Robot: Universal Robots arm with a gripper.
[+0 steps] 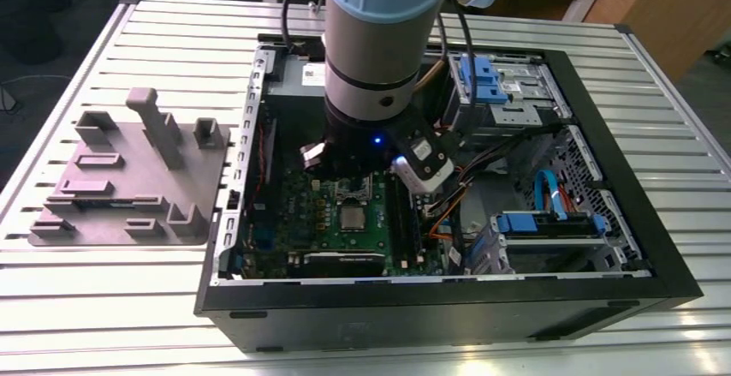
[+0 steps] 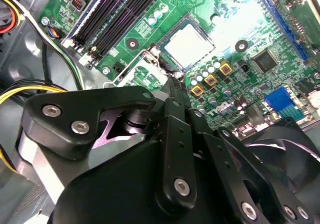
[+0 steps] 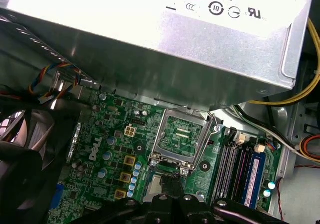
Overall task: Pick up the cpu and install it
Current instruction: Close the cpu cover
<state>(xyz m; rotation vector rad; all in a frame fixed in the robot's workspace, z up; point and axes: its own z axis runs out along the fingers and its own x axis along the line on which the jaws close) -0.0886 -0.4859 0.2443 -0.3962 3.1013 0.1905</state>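
- I was the gripper at the end of the arm. I hung inside the open computer case, low over the green motherboard.
- My jaws were drawn together, tip against tip as far as the second wrist view showed. I had hold of nothing.
- The cpu lay flat in its socket on the motherboard, with its silver-grey top facing up.
- My fingertips were just beside the socket's edge and near the cpu. I could not tell whether they touched anything there.
- The socket's metal load plate was swung open, off the cpu. It stood on the side towards the silver power supply box.
- The long black memory slots ran alongside the socket.
- A black fan sat at the board's edge, close to my linkages.
- Yellow and black cables passed beside my housing.
- Blue drive caddies sat in the case, towards the exterior view's right.
- The case stood on a slatted metal table.
- A grey tray with upright posts lay on that table at the exterior view's left, outside the case and well apart from me.
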